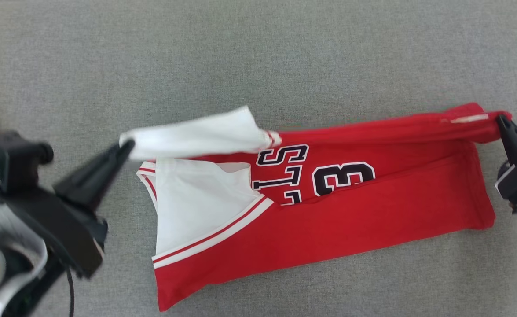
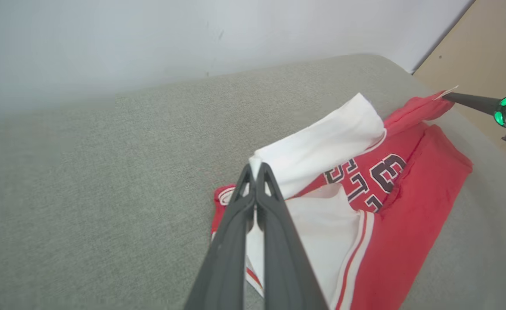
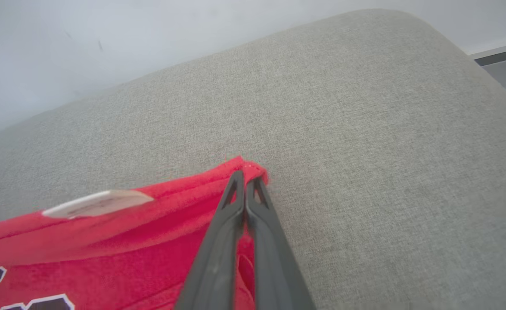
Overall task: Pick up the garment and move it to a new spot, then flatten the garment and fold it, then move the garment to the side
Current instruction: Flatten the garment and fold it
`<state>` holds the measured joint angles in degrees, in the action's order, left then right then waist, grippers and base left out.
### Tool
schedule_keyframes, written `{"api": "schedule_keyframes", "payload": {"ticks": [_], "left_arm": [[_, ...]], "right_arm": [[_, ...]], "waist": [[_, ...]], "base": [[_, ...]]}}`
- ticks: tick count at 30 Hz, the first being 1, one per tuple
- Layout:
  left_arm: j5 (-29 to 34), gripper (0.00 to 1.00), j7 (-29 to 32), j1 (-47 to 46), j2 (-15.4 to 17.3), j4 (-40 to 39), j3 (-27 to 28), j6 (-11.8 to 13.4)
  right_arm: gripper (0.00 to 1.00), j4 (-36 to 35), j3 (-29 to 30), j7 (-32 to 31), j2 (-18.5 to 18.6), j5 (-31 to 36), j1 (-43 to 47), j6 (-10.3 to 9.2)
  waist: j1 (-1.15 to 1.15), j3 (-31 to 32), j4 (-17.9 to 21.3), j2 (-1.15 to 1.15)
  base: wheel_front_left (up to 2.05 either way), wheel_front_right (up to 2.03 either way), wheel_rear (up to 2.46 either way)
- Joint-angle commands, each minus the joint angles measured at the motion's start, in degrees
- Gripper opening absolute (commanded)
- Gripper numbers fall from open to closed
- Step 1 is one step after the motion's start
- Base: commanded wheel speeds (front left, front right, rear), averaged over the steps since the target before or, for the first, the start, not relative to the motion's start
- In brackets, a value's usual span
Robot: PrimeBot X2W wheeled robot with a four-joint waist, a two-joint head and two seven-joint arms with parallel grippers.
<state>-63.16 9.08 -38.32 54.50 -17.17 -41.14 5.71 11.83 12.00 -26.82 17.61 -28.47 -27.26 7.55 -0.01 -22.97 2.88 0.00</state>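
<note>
The garment is a red jersey with white sleeves, white-and-red trim and black-and-white lettering, spread across a grey cushion. My left gripper is shut on the white turned-over corner at the jersey's left end and holds it lifted. In the left wrist view the garment lies ahead, and my left gripper pinches the white flap. My right gripper is shut on the red corner at the far right, raised off the cushion. The right wrist view shows my right gripper clamped on the garment beside a white label.
The grey fabric cushion spreads in all directions around the jersey. A pale wall rises behind the cushion. Tan floor lies past the cushion's rounded end.
</note>
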Motion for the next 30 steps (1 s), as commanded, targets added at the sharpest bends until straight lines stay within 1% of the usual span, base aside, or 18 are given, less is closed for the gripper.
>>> {"api": "schedule_keyframes", "payload": {"ticks": [1, 5, 8, 14, 21, 22, 23, 24, 26, 27, 28, 30], "left_arm": [[-0.66, 0.00, -0.12, 2.43, 0.89, -1.12, -0.49, 0.67], [-1.80, 0.00, -1.37, 6.65, 1.48, -3.15, -1.30, 2.38], [-2.49, 0.00, -2.51, 9.44, 1.05, -3.96, -2.09, 3.18], [-2.92, 0.00, -3.58, 12.82, -0.63, -2.97, -4.10, 3.28], [-2.98, 0.00, -4.44, 14.50, -2.01, -0.46, -5.06, 3.47], [-3.05, 0.00, -4.84, 14.58, -2.44, 0.04, -5.02, 3.55], [-2.96, 0.00, -4.94, 14.65, -2.75, 0.61, -5.25, 3.43], [-2.85, 0.07, -5.02, 14.73, -3.15, 1.15, -5.55, 3.24], [-2.73, 0.59, -5.24, 14.77, -4.08, 2.16, -5.88, 3.08], [-2.52, 0.96, -5.48, 14.79, -4.51, 2.69, -6.05, 3.06], [-2.31, 1.00, -5.75, 14.93, -4.92, 3.41, -6.17, 3.46], [-1.74, 1.00, -6.98, 15.17, -5.85, 4.35, -6.05, 4.40]], "right_arm": [[0.00, -1.48, 0.74, -0.38, 0.31, 0.31, 2.10, -0.14], [0.00, -4.31, 2.18, -0.85, -0.39, 0.44, 5.39, -0.14], [0.00, -5.07, 2.76, -0.99, -1.20, 0.69, 6.99, -0.14], [0.00, -4.01, 3.19, -0.43, -2.26, 2.13, 9.07, -0.14], [0.01, -1.85, 3.54, -0.25, -3.20, 1.66, 9.58, -0.14], [0.47, -1.68, 3.55, -0.24, -3.18, 1.63, 9.57, -0.14], [1.00, -1.50, 3.57, -0.06, -3.10, 1.63, 9.50, -0.14], [1.00, -1.26, 3.74, 0.11, -3.18, 1.50, 9.51, -0.14], [1.00, -1.25, 4.12, -0.11, -3.31, 0.64, 9.94, -0.14], [1.00, -1.65, 4.38, -0.20, -3.17, 0.10, 10.21, -0.14], [1.00, -2.14, 4.94, -0.30, -2.95, -0.65, 10.50, -0.14], [1.00, -3.79, 6.03, -0.40, -2.32, -1.94, 11.45, -0.14]], "waist": [[0.01, 0.24, -0.03, 0.00], [0.01, 0.53, 0.15, 0.00], [0.01, 0.57, 0.32, 0.00], [0.01, 0.37, 0.05, 0.00], [0.01, 0.40, -0.31, 0.00], [0.01, 0.40, -0.37, 0.00], [0.01, 0.42, -0.42, 0.00], [0.01, 0.50, -0.48, 0.00], [0.01, 0.82, -0.57, 0.00], [0.01, 1.08, -0.62, 0.00], [0.01, 1.45, -0.64, 0.00], [0.01, 2.23, -0.65, 0.00]], "base": [[0.00, 0.00, 0.00], [0.00, 0.00, 0.00], [0.00, 0.00, 0.00], [0.00, 0.00, 0.00], [0.00, 0.00, 0.00], [0.00, 0.00, 0.00], [0.00, 0.00, 0.00], [0.00, 0.00, 0.00], [0.00, 0.00, 0.00], [0.00, 0.00, 0.00], [0.00, 0.00, 0.00], [0.00, 0.00, 0.00]]}}
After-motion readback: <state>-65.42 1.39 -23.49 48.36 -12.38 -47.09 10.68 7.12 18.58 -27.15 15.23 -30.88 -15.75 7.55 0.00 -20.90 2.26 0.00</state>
